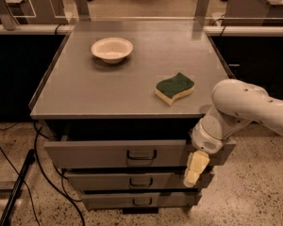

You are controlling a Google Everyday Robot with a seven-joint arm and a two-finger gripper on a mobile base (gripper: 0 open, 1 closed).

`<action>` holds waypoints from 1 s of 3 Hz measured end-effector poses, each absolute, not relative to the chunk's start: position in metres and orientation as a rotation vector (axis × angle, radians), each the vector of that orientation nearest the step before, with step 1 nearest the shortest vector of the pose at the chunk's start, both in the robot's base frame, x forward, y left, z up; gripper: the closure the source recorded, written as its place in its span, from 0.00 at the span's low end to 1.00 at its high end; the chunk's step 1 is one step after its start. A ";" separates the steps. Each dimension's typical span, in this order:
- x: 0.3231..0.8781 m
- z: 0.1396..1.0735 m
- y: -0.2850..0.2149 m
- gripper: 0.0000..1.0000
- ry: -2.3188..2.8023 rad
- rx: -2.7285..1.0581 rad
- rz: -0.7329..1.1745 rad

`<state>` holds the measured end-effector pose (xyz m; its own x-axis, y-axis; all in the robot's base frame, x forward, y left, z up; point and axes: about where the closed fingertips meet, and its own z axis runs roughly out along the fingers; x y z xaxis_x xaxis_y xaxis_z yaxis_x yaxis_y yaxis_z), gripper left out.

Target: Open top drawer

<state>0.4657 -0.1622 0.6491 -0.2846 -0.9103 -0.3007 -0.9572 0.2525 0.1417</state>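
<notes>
The top drawer [99, 153] is the widest of three gray metal drawers under the counter, with a small dark bail handle [141, 155] at its centre. Its front stands a little out from the cabinet. My gripper [195, 168] hangs at the drawer front's right end, to the right of the handle and apart from it. Its pale yellow fingers [197, 164] point down over the right end of the second drawer [108, 181]. The white arm [240, 108] comes in from the right.
On the gray countertop [85, 88] sit a white bowl [112, 49] at the back left and a green-and-yellow sponge [174, 87] near the front right. A third drawer [113, 200] is lowest. Cables [42, 173] and a dark pole [14, 192] lie on the floor at left.
</notes>
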 end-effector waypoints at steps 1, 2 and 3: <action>0.441 0.671 -0.189 0.00 2.371 -1.606 0.639; 0.418 0.692 -0.213 0.00 2.381 -1.444 0.816; 0.411 0.698 -0.214 0.00 2.377 -1.414 0.866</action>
